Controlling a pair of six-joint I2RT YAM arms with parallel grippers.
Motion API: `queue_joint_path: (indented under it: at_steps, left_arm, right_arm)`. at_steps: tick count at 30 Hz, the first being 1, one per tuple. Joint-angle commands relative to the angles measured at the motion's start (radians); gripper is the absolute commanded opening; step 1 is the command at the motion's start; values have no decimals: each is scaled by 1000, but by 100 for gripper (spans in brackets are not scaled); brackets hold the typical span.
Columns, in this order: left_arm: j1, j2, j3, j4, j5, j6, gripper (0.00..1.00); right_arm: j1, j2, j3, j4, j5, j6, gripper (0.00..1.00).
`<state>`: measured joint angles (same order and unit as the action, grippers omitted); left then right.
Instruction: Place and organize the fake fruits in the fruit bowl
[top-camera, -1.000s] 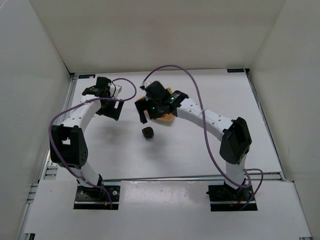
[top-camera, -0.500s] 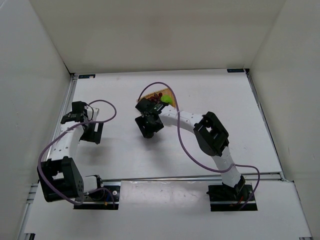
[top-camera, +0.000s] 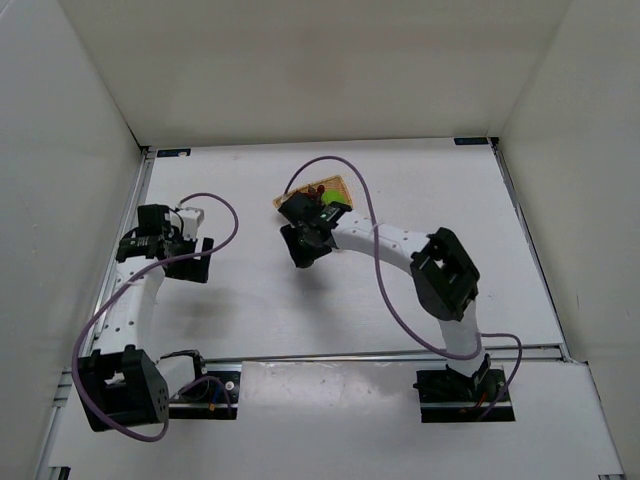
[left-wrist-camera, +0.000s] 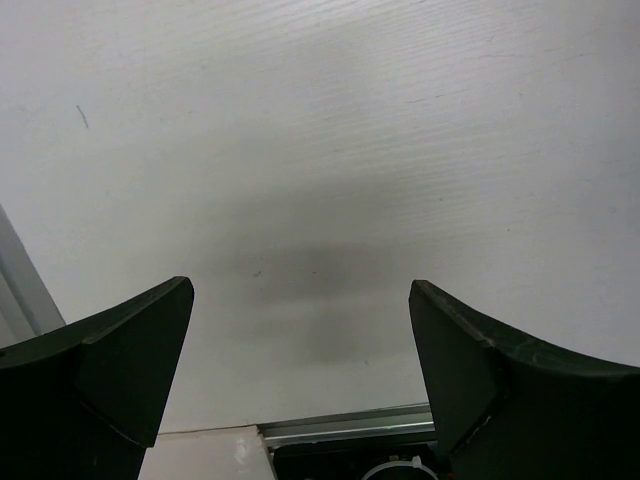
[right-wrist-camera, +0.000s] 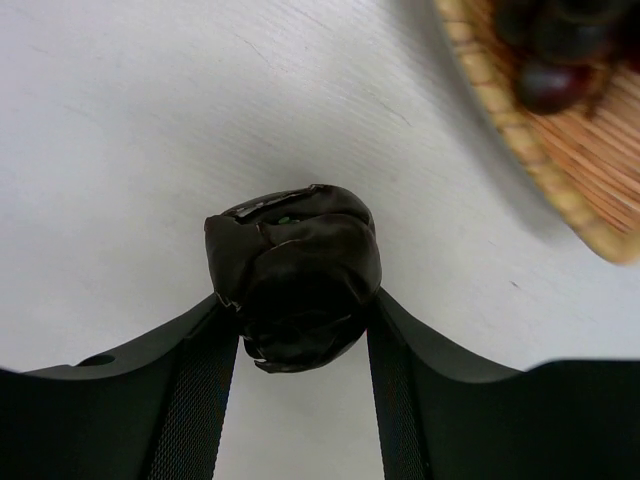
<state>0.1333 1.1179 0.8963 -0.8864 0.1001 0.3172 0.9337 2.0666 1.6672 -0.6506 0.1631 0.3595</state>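
The right gripper (right-wrist-camera: 300, 318) was found clamped on the dark purple-black fruit (right-wrist-camera: 295, 280), with both fingers pressed against its sides, just near-left of the wicker basket (right-wrist-camera: 520, 150). Whether the fruit was resting on the table (right-wrist-camera: 120, 150) could not be determined. The red grapes (right-wrist-camera: 555, 85) and the green apple (top-camera: 331, 212) were observed inside the basket. The left gripper (left-wrist-camera: 300, 300) was held above the table at the left, well apart from the basket, with its jaws wide apart.

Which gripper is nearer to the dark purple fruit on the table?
Right. The right gripper grips the dark purple fruit on both sides, beside the basket; the left gripper hangs open, far off to the left.
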Motion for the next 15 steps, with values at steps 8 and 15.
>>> queue_joint_path:
  at_steps: [8,15]
  left_arm:
    - [-17,71,55,10,58,2,100]
    - [-17,91,66,10,58,2,100]
  right_arm:
    - [-198,-232,-66,43,85,41,22]
    - [-262,-93,43,22,35,10,22]
